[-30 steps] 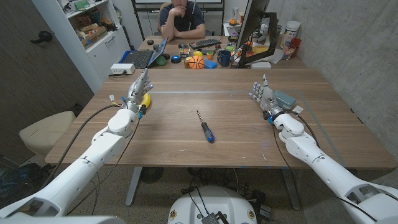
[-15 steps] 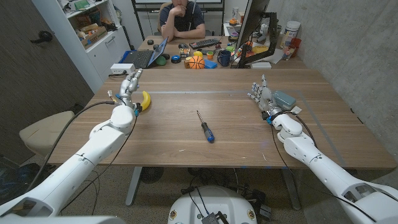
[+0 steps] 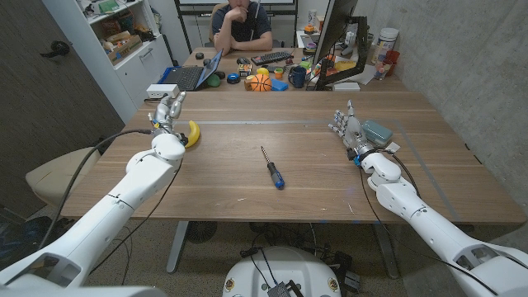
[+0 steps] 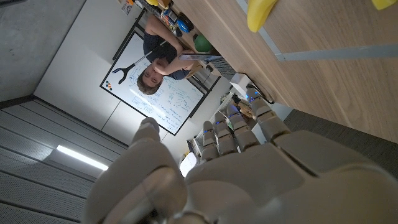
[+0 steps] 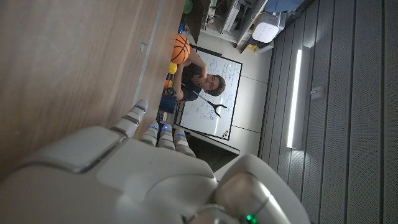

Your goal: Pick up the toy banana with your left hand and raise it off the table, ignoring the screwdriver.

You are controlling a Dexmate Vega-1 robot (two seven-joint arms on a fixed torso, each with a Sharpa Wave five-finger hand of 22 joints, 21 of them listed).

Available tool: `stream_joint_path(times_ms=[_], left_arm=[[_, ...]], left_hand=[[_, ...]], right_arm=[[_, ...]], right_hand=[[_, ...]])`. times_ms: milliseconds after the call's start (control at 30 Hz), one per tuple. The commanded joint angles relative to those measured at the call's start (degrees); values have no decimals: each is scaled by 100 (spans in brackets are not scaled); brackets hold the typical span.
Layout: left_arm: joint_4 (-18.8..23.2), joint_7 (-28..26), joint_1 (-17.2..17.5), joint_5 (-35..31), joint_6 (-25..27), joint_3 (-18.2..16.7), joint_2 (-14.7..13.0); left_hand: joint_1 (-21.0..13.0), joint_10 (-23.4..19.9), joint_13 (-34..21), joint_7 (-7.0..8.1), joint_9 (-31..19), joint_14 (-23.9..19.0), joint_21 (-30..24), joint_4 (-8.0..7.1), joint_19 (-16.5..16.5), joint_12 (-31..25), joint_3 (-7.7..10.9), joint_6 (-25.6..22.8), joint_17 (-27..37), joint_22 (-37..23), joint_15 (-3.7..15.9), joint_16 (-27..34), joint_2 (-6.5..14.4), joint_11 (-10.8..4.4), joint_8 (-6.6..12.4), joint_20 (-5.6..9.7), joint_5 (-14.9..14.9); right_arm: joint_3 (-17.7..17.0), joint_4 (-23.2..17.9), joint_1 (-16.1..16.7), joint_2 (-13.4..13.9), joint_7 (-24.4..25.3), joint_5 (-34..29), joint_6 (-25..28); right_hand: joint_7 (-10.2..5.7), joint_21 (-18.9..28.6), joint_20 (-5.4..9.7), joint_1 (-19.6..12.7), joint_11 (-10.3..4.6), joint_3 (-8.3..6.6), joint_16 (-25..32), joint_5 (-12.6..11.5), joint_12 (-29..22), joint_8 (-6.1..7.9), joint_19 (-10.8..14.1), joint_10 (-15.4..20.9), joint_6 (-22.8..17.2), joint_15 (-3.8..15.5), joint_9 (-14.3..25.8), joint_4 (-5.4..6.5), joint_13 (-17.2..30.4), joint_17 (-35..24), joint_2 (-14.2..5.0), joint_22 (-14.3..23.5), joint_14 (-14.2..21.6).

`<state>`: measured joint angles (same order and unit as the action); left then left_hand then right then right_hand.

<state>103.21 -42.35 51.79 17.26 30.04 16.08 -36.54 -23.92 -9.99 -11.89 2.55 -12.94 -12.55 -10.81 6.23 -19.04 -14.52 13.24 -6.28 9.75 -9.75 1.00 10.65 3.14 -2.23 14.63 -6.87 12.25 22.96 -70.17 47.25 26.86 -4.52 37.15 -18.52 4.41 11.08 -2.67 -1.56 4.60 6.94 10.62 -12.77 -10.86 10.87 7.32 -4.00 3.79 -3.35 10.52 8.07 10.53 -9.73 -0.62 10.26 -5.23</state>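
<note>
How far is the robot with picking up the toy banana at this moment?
Done: the left hand has come near the toy banana, on its outer side, but is still well above the table. In hand: nothing yet; the banana lies on the table and the fingers are apart, holding nothing. Left: go down to the banana, close on it and raise it. The screwdriver lies untouched at the table's middle, and the right hand waits.

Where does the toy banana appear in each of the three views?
Head view: toy banana lies left of centre on the table, beside the left hand.
Left wrist view: its yellow end at the top edge.
Right wrist view: no banana.
Shared landmark: the seated person behind the table.
</note>
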Motion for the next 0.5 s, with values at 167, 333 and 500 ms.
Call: stream_joint_path(times_ms=[167,333,500], left_arm=[[113,-254,-557,256,1881,48,313],[-86,-247,-748,373,2239,41,414],[-293,-286,-821,421,2298,42,493]], left_hand=[[-159,-13,-13,-88,-40,2,-8,84,-17,9,66,-69,16,-18,-163,20,32,124,36,-82,-67],[-180,-14,-17,-125,-52,27,-5,99,-7,15,74,-137,19,-20,-202,10,34,153,58,-117,-88],[-191,-31,-20,-145,-61,24,-17,108,-38,13,77,-193,21,-22,-217,13,34,159,77,-129,-102]], right_arm=[[-59,-64,95,59,-70,54,-77],[-44,-133,122,76,-80,1,-150],[-51,-222,180,85,-61,-16,-216]], right_hand=[[21,22,8,-32,27,39,36,-35,-23,22,25,-5,-21,-17,21,15,18,-22,-26,12,-29],[21,22,9,-33,26,44,36,-35,-21,22,26,-8,-22,-18,22,15,18,-22,-29,12,-28],[20,21,2,-34,26,48,37,-36,-22,22,24,-5,-23,-22,22,15,18,-23,-32,12,-25]])
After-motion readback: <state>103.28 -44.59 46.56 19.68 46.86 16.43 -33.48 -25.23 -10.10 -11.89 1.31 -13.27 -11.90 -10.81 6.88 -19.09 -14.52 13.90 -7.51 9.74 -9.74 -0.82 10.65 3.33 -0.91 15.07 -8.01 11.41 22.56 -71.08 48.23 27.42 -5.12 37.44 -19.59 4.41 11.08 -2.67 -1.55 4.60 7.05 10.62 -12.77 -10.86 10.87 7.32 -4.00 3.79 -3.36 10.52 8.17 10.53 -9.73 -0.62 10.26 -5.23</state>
